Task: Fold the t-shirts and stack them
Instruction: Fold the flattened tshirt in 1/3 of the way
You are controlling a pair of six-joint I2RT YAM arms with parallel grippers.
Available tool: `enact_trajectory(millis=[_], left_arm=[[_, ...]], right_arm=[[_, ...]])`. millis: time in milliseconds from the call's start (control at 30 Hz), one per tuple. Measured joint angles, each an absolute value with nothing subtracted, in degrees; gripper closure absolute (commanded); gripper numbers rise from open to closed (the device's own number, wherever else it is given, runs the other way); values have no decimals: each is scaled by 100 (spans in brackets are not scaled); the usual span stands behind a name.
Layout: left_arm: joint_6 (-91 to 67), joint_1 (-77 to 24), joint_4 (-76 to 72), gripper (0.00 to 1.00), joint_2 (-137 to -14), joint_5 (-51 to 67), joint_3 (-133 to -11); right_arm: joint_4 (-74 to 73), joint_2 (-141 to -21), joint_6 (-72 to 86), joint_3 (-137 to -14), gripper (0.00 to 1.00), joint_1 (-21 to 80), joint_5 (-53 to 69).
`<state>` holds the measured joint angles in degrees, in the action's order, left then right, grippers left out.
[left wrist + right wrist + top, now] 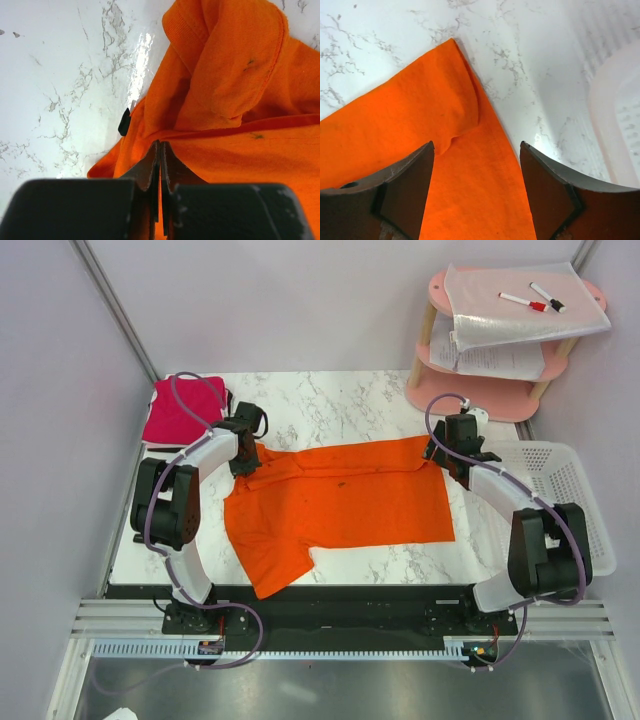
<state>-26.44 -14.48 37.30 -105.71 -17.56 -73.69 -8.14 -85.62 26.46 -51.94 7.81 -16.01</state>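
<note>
Ideally the left hand (159,146), pinched shut on the collar side of the orange t-shirt (340,502) spread across the middle of the worktop (340,390), lifts only once the open right hand (477,146) clamps the far-right hem corner.

High top view looking down, wrist views close over table (340,405), all sharing orange t-shirt (340,500)
</note>
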Motion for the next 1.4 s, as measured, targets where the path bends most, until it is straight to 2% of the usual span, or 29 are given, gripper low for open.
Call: enact_trajectory(millis=[333,767,1400], left_arm=[[-2644,-1448,3728,98,-10571,-1756,-7367],[-2644,-1448,3728,98,-10571,-1756,-7367],[-2641,-1448,3728,98,-10628,-1756,-7367]], right_arm=[[-819,-9214,2637,-5188,25,762,-1347],[-843,-9762,2585,-5218,25,768,-1632],[-770,-9821,2749,-5452,25,764,-2241]])
